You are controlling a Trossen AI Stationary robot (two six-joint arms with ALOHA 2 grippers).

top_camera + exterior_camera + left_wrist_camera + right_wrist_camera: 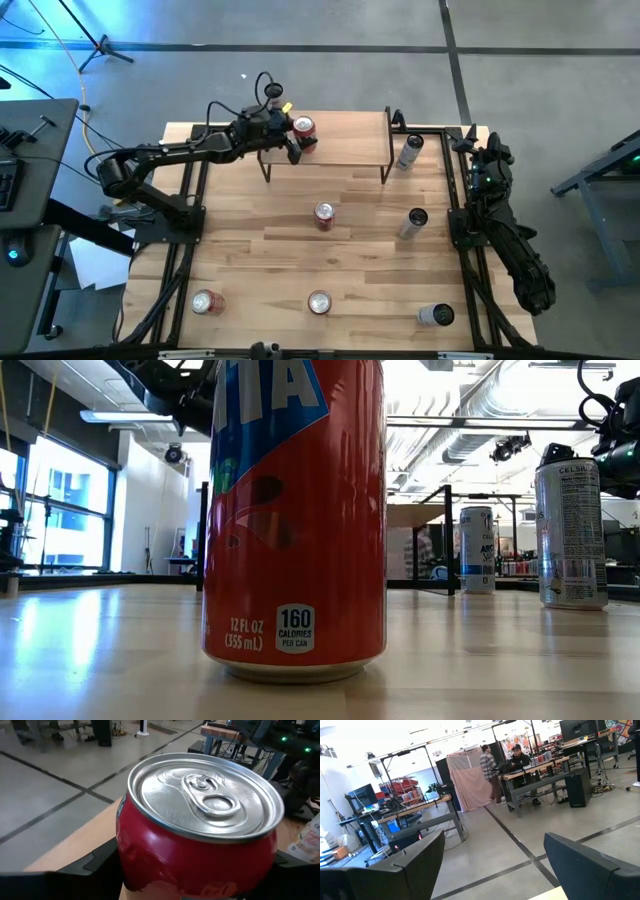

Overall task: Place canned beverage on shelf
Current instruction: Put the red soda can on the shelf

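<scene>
The left gripper (297, 139) clasps a red aluminium beverage can (304, 128) over the left end of the low wooden-topped shelf (345, 140) on thin black legs. Released tilted or too near that end, the can may topple off. The right gripper (478, 140) waits open at the table's far right corner.

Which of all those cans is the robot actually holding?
The red can over the shelf, clamped in the left gripper. Every other can stands free on the table, untouched.
</scene>
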